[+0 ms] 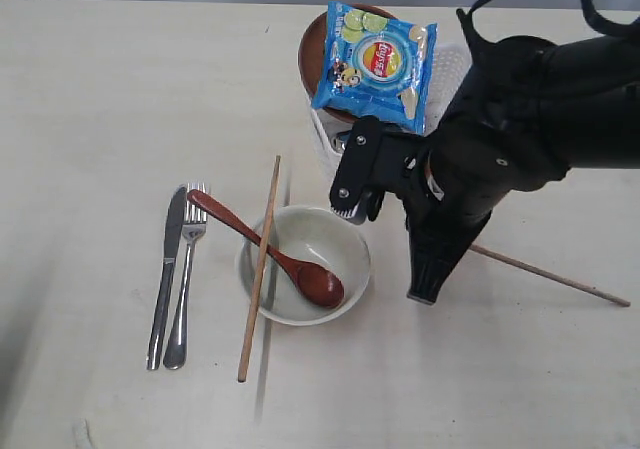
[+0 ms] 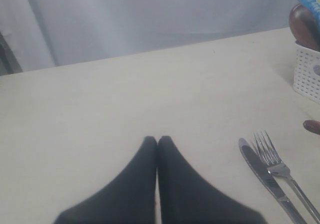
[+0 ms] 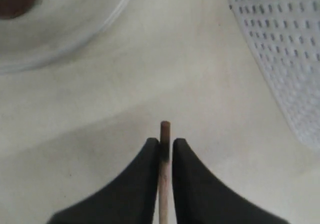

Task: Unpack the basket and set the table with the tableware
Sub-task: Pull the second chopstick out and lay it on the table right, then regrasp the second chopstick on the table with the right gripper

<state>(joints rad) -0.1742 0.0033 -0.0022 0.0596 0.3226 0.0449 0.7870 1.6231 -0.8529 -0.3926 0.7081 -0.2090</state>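
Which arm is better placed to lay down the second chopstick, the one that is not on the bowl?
Right. The right gripper grips that chopstick low over the table, near the bowl. The left gripper is shut and empty, well away from the knife.

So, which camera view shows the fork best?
The exterior view: the whole fork lies there beside the knife, tines to handle end. The left wrist view shows its tines and part of the handle, cut by the frame edge. The right wrist view shows none of it.
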